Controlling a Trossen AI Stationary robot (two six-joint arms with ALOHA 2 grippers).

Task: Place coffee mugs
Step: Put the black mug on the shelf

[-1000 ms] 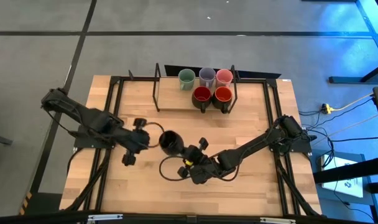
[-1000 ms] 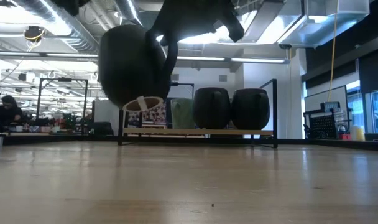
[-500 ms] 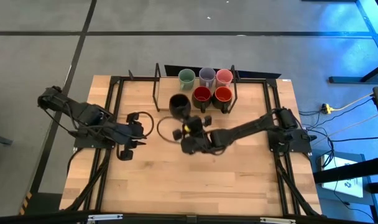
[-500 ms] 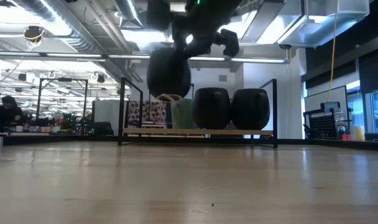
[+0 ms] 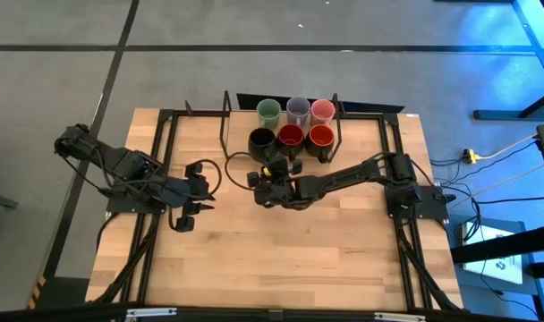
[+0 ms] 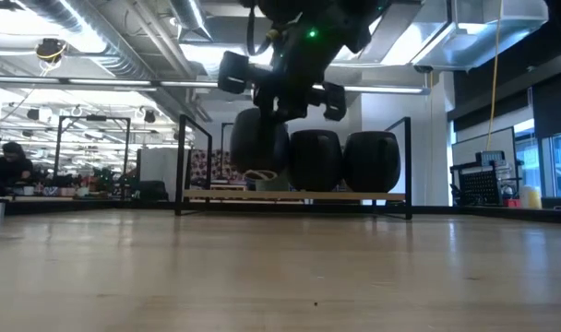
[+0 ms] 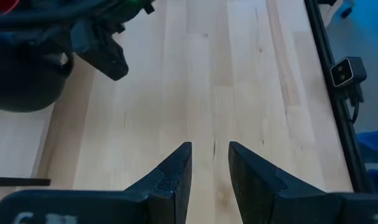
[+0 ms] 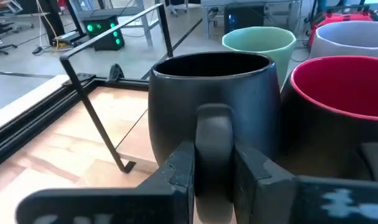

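Upper centre of the high view: the right gripper (image 5: 266,168) has its dark fingers (image 8: 178,171) clamped on the looped handle of the round, glossy black mug (image 5: 261,140), just beside the red mugs (image 5: 291,136). At centre left, the left gripper (image 5: 203,186) hangs over the pale wooden surface (image 5: 254,250), fingers narrowly parted, empty.

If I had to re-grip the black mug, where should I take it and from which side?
Take the black mug by its handle, coming from the open table side. The handle points that way, toward the right end effector already closed on it. A red mug stands close beside it and the green mug behind, so other approaches look blocked.
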